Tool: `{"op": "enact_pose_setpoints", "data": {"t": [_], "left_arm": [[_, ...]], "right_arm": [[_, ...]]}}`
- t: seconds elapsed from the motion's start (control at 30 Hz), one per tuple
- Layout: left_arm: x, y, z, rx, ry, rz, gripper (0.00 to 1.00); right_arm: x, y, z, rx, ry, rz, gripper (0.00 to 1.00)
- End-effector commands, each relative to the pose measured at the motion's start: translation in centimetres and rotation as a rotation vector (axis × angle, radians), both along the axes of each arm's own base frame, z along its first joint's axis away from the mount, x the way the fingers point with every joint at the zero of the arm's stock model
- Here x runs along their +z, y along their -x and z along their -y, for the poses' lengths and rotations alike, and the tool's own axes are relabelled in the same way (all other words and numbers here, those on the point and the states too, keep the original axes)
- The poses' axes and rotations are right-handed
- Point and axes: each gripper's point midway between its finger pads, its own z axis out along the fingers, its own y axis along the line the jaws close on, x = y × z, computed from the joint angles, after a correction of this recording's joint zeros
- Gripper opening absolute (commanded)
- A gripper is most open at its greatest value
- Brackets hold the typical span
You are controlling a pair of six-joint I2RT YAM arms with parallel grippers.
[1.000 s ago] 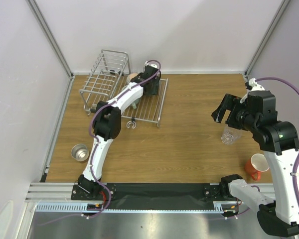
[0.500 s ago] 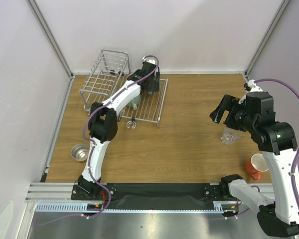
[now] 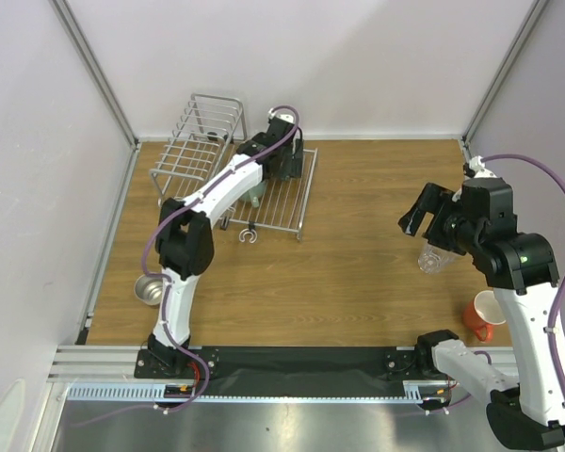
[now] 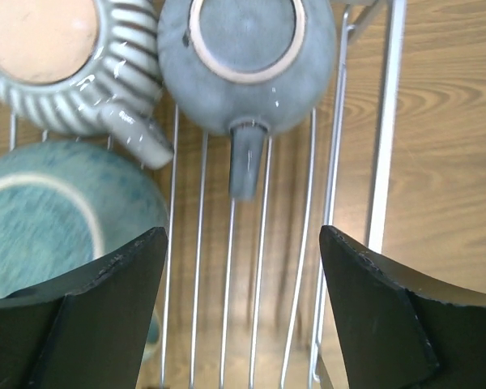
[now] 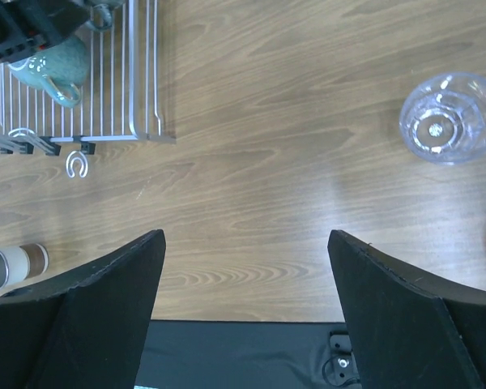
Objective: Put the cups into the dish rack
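Observation:
The silver wire dish rack (image 3: 200, 151) stands at the far left. My left gripper (image 3: 282, 168) hovers open and empty over its flat tray (image 4: 352, 146). Below it three mugs stand upside down: a ribbed grey-white mug (image 4: 61, 77) with a peach base, a grey mug (image 4: 247, 69) and a teal mug (image 4: 49, 219). My right gripper (image 3: 429, 217) is open and empty, high above the table. A clear glass (image 3: 435, 256) stands just near of it and shows in the right wrist view (image 5: 451, 117). An orange-red cup (image 3: 487, 315) stands at the near right. A silver cup (image 3: 151, 288) stands at the near left.
A small metal hook (image 3: 248, 234) lies on the wood in front of the rack's tray. Grey walls close in the left, far and right sides. A black strip (image 3: 301, 358) runs along the near edge between the arm bases.
The left arm's elbow has swung toward the near left while its gripper stayed over the rack tray. The right gripper has shifted only slightly.

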Motion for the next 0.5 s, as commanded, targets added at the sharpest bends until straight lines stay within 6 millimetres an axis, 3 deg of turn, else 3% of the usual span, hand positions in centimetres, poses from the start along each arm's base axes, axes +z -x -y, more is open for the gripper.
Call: {"op": "enact_pose_setpoints", "data": {"t": [0.0,0.27,0.47], "left_arm": [[6.8,1.4,-0.4,0.025,0.076,0.099,0.82],[9.5,6.0,0.5,-0.001,0.148,0.082,0.83],[11.7,11.3,2.3,-0.111,0.249,0.049,0.83]], "right_arm": [[-0.1,0.7,0.7,-0.055,-0.009,-0.006,0.89],[-1.7,1.9,2.2,-0.140,0.027,-0.085,0.88],[-2.9,3.4,2.7,-0.163,0.040,-0.155,0.89]]}}
